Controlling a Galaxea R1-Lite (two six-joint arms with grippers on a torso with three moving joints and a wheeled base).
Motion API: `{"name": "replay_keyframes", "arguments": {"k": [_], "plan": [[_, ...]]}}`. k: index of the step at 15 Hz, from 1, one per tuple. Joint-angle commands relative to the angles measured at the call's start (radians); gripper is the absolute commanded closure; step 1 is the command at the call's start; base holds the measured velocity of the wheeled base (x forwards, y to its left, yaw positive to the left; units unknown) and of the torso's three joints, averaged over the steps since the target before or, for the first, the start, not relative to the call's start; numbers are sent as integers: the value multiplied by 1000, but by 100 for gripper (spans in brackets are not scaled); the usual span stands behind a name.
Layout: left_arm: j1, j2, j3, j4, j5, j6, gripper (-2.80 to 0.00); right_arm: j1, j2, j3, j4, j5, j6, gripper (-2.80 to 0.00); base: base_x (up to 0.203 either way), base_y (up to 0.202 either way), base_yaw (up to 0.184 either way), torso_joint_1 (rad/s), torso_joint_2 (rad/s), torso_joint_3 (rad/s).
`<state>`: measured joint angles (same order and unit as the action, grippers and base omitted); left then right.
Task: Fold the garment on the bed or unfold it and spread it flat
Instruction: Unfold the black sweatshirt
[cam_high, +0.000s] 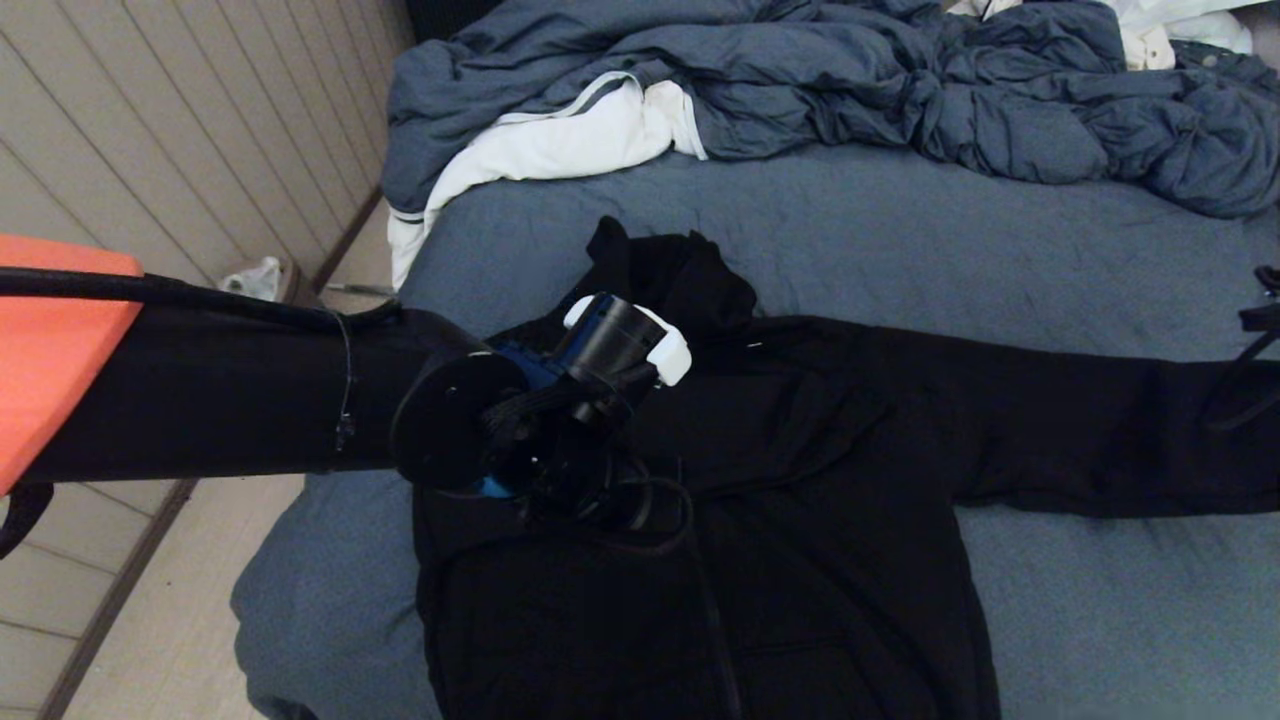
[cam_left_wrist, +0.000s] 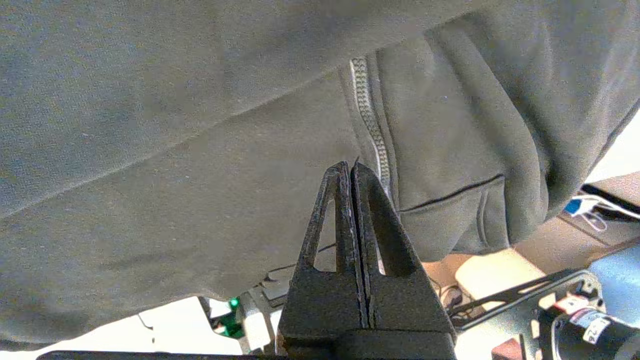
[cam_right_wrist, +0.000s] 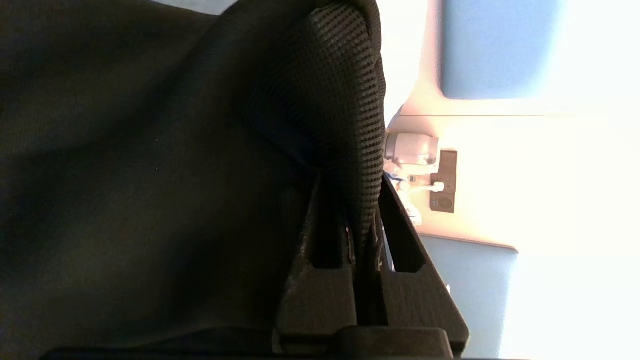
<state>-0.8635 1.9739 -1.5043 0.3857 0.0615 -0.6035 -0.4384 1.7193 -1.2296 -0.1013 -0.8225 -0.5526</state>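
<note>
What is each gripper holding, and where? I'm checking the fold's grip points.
The right gripper pinches the black hoodie by a ribbed edge; the left gripper is shut, holding nothing visible.

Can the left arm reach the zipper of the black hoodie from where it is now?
Probably yes. The left end effector is shut and empty just beside the zipper of the hoodie, and nothing lies between them. It would have to open first.

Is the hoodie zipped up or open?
Cannot tell fully: the hoodie shows closed zipper teeth in the left wrist view; the rest is hidden.
</note>
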Motion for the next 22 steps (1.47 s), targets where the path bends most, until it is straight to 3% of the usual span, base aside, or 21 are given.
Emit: {"name": "replay_keyframes", "arguments": {"k": [1, 4, 5, 14, 17, 18, 21, 22], "plan": [[-6, 6, 2, 2, 1, -4, 0, 16, 22, 7, -1, -10, -2, 0, 0, 0, 0, 0, 0, 0], [-15, 14, 1, -6, 45, -15, 0, 32, 29, 2, 16, -38, -8, 0, 0, 0, 0, 0, 0, 0], [-15, 14, 6, -27, 48, -15, 0, 32, 36, -4, 15, -40, -4, -280, 0, 0, 0, 0, 0, 0], [-15, 19, 9, -44, 50, -15, 0, 36, 18, -14, -31, -36, -3, -280, 0, 0, 0, 0, 0, 0], [-15, 13, 7, -44, 50, -16, 0, 97, -38, -29, -90, -10, 12, -280, 0, 0, 0, 0, 0, 0], [-14, 10, 6, -44, 50, -16, 0, 137, -83, -17, -85, 34, 22, 0, 0, 0, 0, 0, 0, 0], [-15, 8, 6, -45, 50, -16, 0, 355, -217, 31, 84, 255, 45, 0, 0, 0, 0, 0, 0, 0], [-14, 6, 4, -45, 50, -16, 0, 407, -263, 51, 155, 374, 56, 0, 0, 0, 0, 0, 0, 0]]}}
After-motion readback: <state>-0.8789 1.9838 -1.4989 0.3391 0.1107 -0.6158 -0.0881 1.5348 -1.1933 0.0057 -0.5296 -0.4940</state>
